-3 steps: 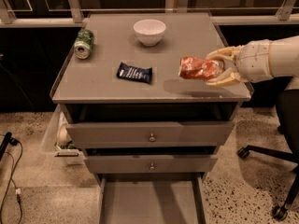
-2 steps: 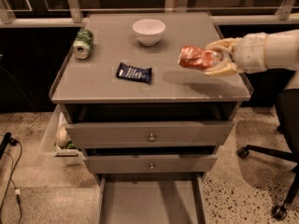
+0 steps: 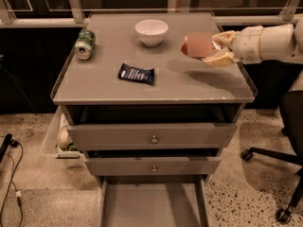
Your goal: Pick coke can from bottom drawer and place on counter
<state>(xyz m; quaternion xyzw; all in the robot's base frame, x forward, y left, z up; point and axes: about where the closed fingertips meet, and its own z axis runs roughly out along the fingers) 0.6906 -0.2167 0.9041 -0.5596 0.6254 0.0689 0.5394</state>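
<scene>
My gripper [image 3: 213, 48] reaches in from the right and is shut on the red-orange coke can [image 3: 197, 45]. It holds the can on its side a little above the right part of the counter [image 3: 189, 82], to the right of the white bowl. The can casts a shadow on the counter below it. The bottom drawer [image 3: 151, 205] is pulled open at the foot of the cabinet, and the part of it that shows holds nothing.
A white bowl [image 3: 151, 32] stands at the counter's back middle. A green can [image 3: 85, 44] lies at the back left. A dark blue snack packet [image 3: 136, 73] lies in the middle. Two knobbed drawers [image 3: 152, 137] stand slightly open. An office chair base [image 3: 279, 174] is at the right.
My gripper has carried the coke can toward the back of the counter, closer to the bowl, and turned it so that a flat end faces the camera.
</scene>
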